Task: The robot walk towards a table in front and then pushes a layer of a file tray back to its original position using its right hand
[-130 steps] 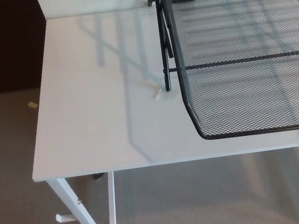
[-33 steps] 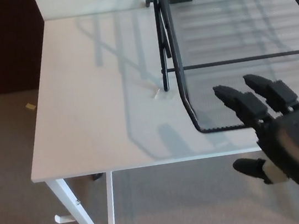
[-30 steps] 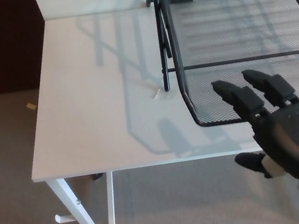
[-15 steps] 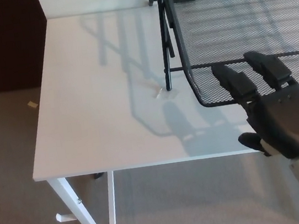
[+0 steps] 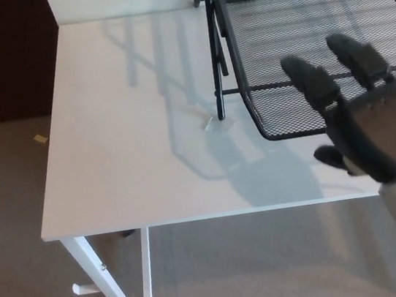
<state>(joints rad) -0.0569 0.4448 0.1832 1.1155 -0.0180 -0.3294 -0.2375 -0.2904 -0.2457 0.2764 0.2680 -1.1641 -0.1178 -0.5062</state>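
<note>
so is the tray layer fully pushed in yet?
Not yet: the mesh tray layer projects forward past the frame's front post, right hand at its front rim.

White tabletop [image 5: 121, 130] across the middle of frame; black mesh file tray [image 5: 281, 55] standing on it at upper right, small pale scrap [image 5: 211, 123] beside its frame.

File tray [image 5: 301, 45] stands on the tabletop [image 5: 131, 143], at its far right portion. Its lower layer [image 5: 282, 118] projects toward the near edge, beyond the frame's upright posts [image 5: 216, 79]. Right hand [image 5: 372, 124] sits at the near rim of that layer, fingers [image 5: 310, 81] extended over the mesh, thumb below the rim. A small scrap [image 5: 211, 123] lies on the tabletop just left of the post's foot. Floor [image 5: 19, 240] lies left of and before the tabletop.
</note>
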